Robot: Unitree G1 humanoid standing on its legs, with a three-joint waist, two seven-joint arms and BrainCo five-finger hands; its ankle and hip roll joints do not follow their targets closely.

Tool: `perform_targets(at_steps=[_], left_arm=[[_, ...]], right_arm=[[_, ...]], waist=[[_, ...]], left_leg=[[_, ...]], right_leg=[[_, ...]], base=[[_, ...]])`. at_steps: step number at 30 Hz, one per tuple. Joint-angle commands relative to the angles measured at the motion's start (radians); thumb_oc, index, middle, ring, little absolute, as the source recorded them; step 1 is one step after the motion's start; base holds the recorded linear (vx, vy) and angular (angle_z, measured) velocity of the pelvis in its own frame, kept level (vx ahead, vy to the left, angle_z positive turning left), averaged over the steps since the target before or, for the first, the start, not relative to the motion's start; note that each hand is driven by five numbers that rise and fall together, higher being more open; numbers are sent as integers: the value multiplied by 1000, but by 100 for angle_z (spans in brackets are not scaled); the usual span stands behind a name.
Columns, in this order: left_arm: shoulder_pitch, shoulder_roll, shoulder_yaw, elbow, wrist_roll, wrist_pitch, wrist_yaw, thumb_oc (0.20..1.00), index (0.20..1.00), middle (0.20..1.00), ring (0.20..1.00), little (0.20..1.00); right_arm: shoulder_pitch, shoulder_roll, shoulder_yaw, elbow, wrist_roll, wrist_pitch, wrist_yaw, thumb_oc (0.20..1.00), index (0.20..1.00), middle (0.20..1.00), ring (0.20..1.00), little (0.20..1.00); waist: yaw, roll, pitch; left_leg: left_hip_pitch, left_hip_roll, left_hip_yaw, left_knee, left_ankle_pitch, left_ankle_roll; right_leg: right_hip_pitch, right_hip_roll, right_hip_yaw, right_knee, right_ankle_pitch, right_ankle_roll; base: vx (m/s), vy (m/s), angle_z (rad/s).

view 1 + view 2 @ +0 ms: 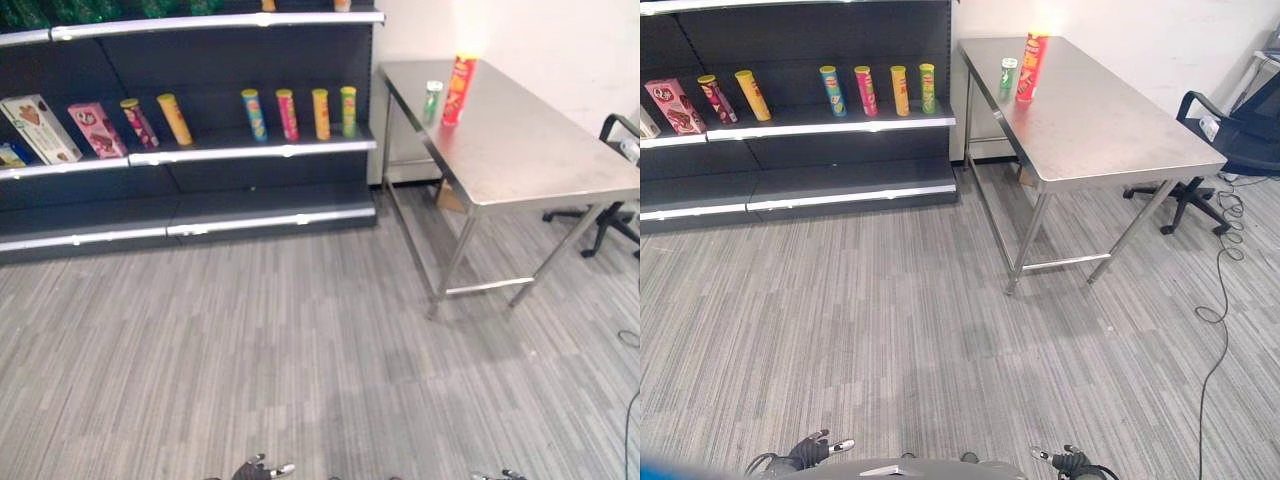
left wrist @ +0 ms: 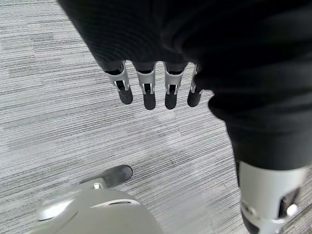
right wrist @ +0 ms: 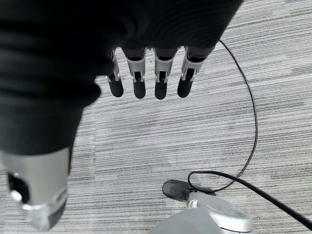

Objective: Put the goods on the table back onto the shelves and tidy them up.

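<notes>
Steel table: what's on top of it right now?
On the steel table: a tall red can and a small green can, both upright near the far end. Nothing covers them.

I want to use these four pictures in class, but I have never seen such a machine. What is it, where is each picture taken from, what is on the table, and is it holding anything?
It is a two-legged humanoid robot. Two pictures come from its head cameras, looking down at a shop shelf and a steel table. On the table stand a tall red can and a small green can. The other two come from wrist cameras: the left hand and right hand hang over the carpet with straight fingers, holding nothing.
</notes>
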Motion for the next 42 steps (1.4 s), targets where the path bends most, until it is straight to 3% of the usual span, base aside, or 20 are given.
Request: perform_targets(at_steps=[1,14,18,21,24,28,32,33,36,39,40,41,42], left_arm=[[-60,7,8,44,-6,-20,11,1000,1000,1000,1000,1000],[-85,21,5,56,-6,-22,23,1000,1000,1000,1000,1000],[-85,31,12,61,-2,-20,18,1000,1000,1000,1000,1000],[-91,37,8,60,7,-20,15,1000,1000,1000,1000,1000],[-108,40,-3,50,6,-22,16,1000,1000,1000,1000,1000],[-134,42,-11,37,2,-24,17,1000,1000,1000,1000,1000],[-145,37,-8,33,0,-26,16,1000,1000,1000,1000,1000],[-147,29,-12,35,6,-25,13,1000,1000,1000,1000,1000],[-142,16,-16,42,18,-22,9,1000,1000,1000,1000,1000],[-132,-1,-22,39,15,-19,7,1000,1000,1000,1000,1000],[-132,-4,-27,31,16,-19,6,1000,1000,1000,1000,1000],[-132,-9,-38,24,19,-18,1,1000,1000,1000,1000,1000],[-132,-8,-38,24,19,-18,1,1000,1000,1000,1000,1000]], right_arm=[[-50,-25,37,17,-15,-14,-29,1000,1000,1000,1000,1000],[-88,-31,42,25,-25,-1,-29,1000,1000,1000,1000,1000],[-97,-36,39,19,-26,-2,-24,1000,1000,1000,1000,1000],[-94,-42,34,10,-21,-2,-24,1000,1000,1000,1000,1000],[-97,-50,29,8,-12,-1,-29,1000,1000,1000,1000,1000],[-91,-54,26,14,-9,2,-35,1000,1000,1000,1000,1000],[-78,-58,26,19,-22,9,-34,1000,1000,1000,1000,1000],[-69,-61,30,22,-31,11,-33,1000,1000,1000,1000,1000],[-58,-62,42,23,-47,9,-25,1000,1000,1000,1000,1000],[-52,-66,67,14,-79,11,-18,1000,1000,1000,1000,1000],[-52,-69,77,2,-90,10,-15,1000,1000,1000,1000,1000],[-52,-78,96,-13,-113,7,-13,1000,1000,1000,1000,1000],[-52,-77,96,-13,-113,7,-13,1000,1000,1000,1000,1000]], waist=[[-7,-8,-14],[5,-6,9],[12,2,26],[1,11,43],[-26,21,63],[-64,15,84],[-86,4,87],[-91,0,75],[-97,2,49],[-108,17,34],[-109,20,31],[-107,28,24],[-109,25,22]], left_leg=[[-2,35,-56,8,-29,-62],[-72,-13,-77,31,-34,-24],[-73,-30,-67,38,-46,-1],[-37,-38,-72,20,-54,2],[-15,-45,-91,15,-65,3],[35,-61,-114,17,-95,0],[101,-77,-142,22,-141,-6],[132,-85,-157,16,-163,-6],[166,-83,-178,26,-199,-4],[169,-67,-198,105,-200,-29],[163,-64,-197,141,-183,-46],[141,-49,-175,246,-138,-95],[138,-53,-177,245,-135,-94]], right_leg=[[-36,-68,21,31,-28,101],[-126,-105,51,74,0,134],[-189,-129,51,220,-22,152],[-246,-141,39,319,8,151],[-324,-116,43,273,46,136],[-388,-80,50,137,102,149],[-417,-69,-26,51,131,166],[-406,-75,-63,48,139,160],[-388,-73,-78,59,151,141],[-366,-54,-79,94,142,117],[-353,-50,-84,99,135,110],[-312,-38,-97,103,108,88],[-315,-42,-98,103,109,89]], base=[[-9,38,-1],[-16,87,-5],[24,138,-17],[97,118,-11],[118,56,5],[230,11,13],[314,-44,21],[418,-132,44],[302,-108,69],[388,-171,56],[301,-163,34],[293,-163,25],[302,-173,22]])
